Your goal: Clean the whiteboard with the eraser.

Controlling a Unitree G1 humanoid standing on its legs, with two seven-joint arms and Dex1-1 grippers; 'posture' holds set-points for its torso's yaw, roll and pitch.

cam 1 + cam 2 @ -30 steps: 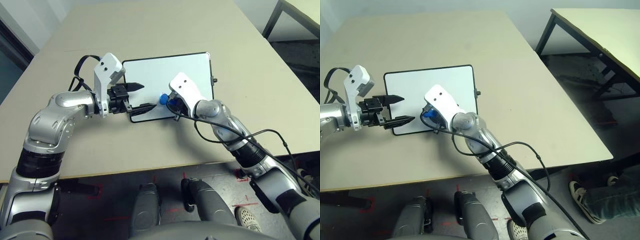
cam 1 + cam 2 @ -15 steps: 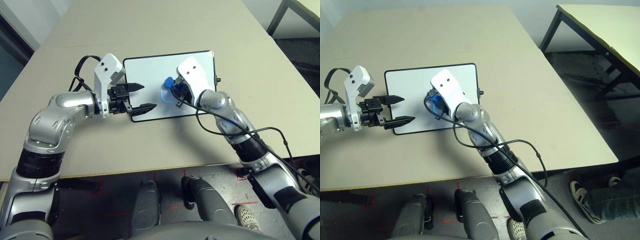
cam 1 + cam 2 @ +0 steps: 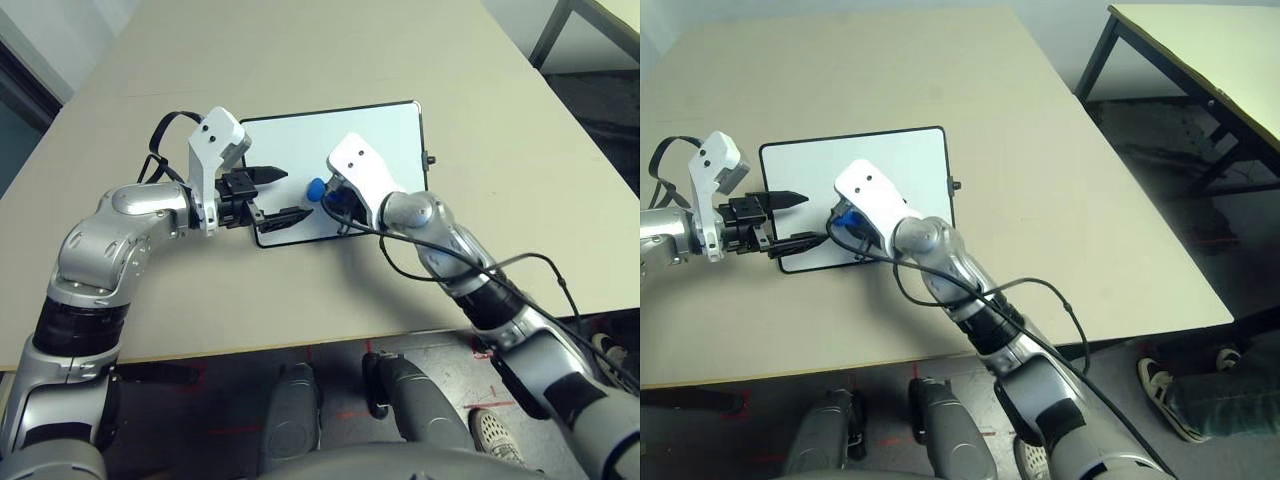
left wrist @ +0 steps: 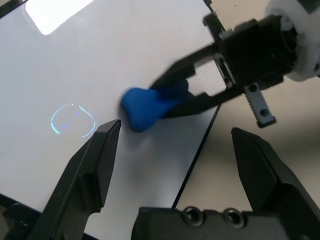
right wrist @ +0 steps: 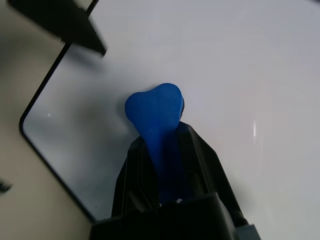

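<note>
Two pincers: right pincer point(image 4: 187, 97) pinching the eraser point(image 4: 145, 106) on the whiteboard point(image 3: 385, 130), left pincer point(image 3: 280, 195) spread.

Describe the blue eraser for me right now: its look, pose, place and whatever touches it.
The small bright blue eraser, a smooth matte block with a rounded, lobed tip and a narrower waist, is clamped between the right gripper's two black fingers, its tip sticking out past them. That tip lies against the white board with the thin black frame, near the corner by the open left gripper. A faint bluish ring mark lies beside it.
</note>
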